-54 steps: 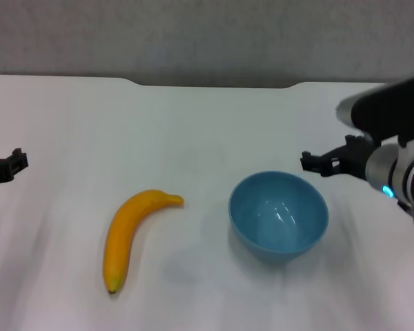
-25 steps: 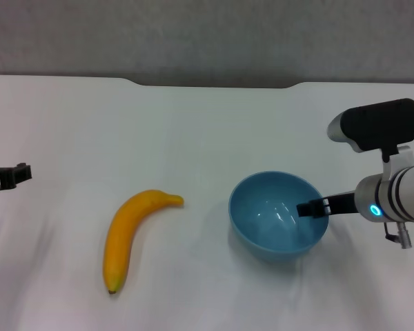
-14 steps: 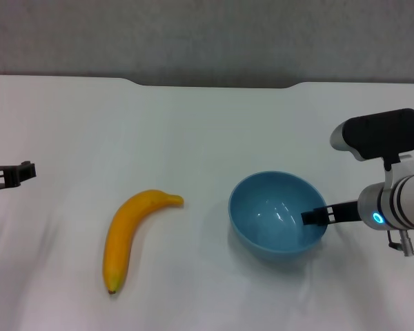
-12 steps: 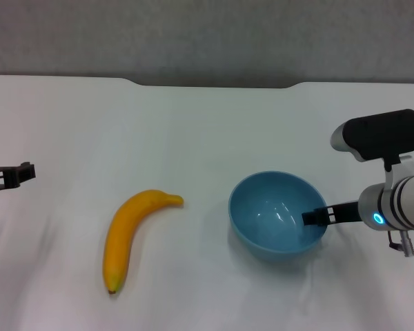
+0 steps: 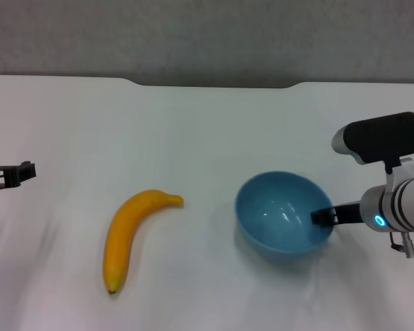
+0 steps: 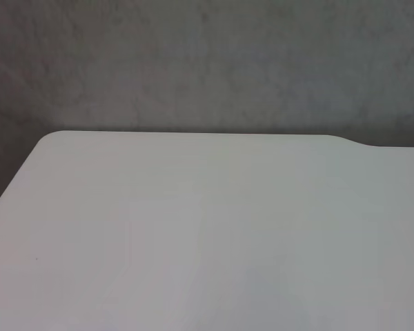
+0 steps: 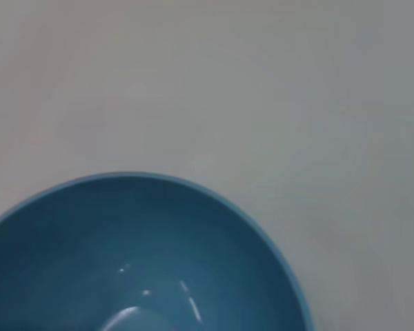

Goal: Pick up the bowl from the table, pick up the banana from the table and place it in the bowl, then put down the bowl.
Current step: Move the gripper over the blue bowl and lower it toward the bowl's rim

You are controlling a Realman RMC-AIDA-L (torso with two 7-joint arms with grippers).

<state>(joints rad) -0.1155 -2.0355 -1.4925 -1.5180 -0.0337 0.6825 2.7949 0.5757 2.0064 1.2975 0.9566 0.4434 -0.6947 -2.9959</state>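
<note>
The right gripper [image 5: 322, 216] comes in low from the right side of the bench [image 5: 207, 131], its forearm lying nearly level and pointing toward the bowl [image 5: 284, 216]. One dark finger [image 5: 324, 216] reaches over the bowl's right rim and sits inside against the wall; the other finger is hidden behind the bowl, so whether the jaws are pinching the rim or merely straddling it cannot be told. The bowl stands upright on the bench, right of centre and near the front. In the right wrist view the bowl [image 7: 134, 258] fills the lower part of the picture, with bare bench beyond its rim.

The banana [image 5: 130, 234] lies flat on the bench left of the bowl, well apart from it, dark tip toward the front.

The left gripper [image 5: 10, 175] hovers at the far left edge, away from both; its jaws' state cannot be told.
</note>
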